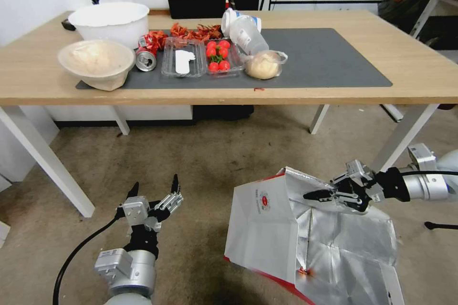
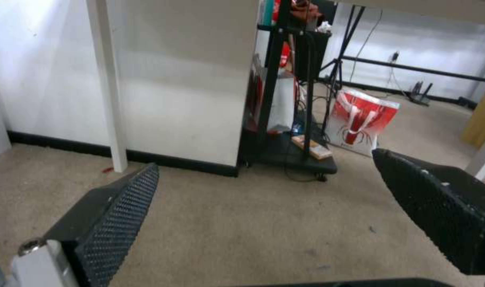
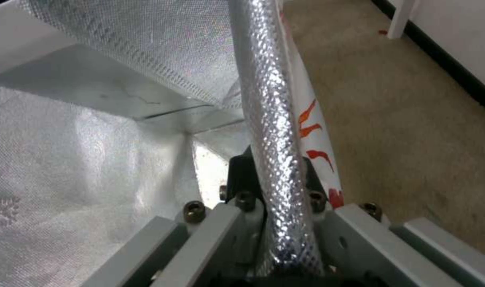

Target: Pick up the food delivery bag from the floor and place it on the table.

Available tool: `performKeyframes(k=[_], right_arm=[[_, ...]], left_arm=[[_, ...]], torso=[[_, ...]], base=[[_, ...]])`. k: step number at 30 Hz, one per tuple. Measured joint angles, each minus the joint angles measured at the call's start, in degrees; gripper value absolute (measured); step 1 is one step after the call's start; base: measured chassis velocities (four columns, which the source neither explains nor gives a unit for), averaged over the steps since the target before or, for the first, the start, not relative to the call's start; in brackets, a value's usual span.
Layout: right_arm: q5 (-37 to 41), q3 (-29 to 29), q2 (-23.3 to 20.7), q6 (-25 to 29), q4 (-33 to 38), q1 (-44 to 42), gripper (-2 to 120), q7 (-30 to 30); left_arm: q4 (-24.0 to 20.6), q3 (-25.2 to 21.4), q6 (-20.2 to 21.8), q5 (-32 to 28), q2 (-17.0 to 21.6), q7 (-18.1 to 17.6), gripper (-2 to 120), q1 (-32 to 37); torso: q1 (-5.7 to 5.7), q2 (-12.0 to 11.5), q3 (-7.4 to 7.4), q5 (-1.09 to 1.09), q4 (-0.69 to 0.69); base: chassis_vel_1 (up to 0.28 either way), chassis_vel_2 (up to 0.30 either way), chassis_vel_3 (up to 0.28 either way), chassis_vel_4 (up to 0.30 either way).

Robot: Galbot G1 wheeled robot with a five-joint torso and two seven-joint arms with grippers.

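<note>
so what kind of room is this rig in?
Probably a lab or office workroom staged as a dining spot: worn carpet floor, a tripod by an equipment rack, and a light-wood table set with food props.

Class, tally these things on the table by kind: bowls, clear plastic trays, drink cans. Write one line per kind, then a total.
Bowls: 2
Clear plastic trays: 2
Drink cans: 1
Total: 5
</note>
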Motion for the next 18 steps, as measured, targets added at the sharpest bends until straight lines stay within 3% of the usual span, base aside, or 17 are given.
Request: performKeyframes(k=[18], right_arm=[[0.09,0.01,-0.03,-0.08,0.05,0.03,0,0.0]], left_arm=[[-0.01,0.12,-0.08,0.41,-0.65,-0.01,100,0.25]], torso=[[1.19,3.8,2.61,0.01,0.0]], base=[[0.0,0.0,0.0,0.0]])
